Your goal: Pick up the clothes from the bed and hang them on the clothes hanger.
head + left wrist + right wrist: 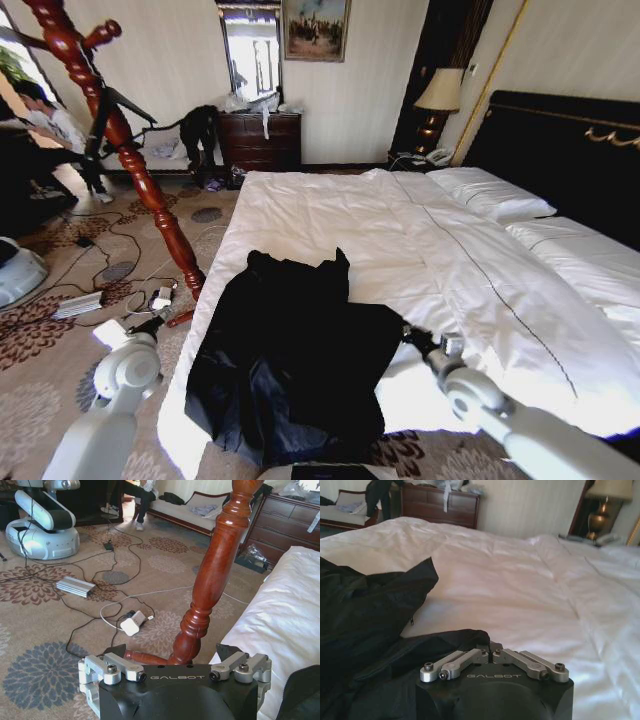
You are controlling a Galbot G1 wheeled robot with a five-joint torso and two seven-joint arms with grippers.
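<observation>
The black coat (295, 365) lies spread flat on the near corner of the bed (420, 240), its collar end pointing up toward the dresser and its lower part draping over the mattress edge closest to the robot. The dark fabric is rumpled, with a slightly shiny patch near the hem. In the right wrist view the coat (365, 615) rises in a crumpled peak against the white sheet (520, 580).

The right gripper (418, 340) is at the coat's right edge, raised above the mattress. From its own camera the right gripper (491, 654) has its fingers drawn together, tips meeting, with a fold of black fabric bunched right at them; it looks pinched onto the coat's edge.

The left gripper (160, 322) hangs off the bed's left side, over the carpet, near the foot of the red-brown wooden coat stand (120, 130). In the left wrist view the left gripper (175, 660) has its fingers spread wide apart, holding nothing, with the stand's turned pole (212, 575) just ahead of it and the bed's white edge (285, 610) to one side.

On the patterned carpet (45, 670) around the stand lie loose cables (100, 605) and a small white adapter (131, 625).
</observation>
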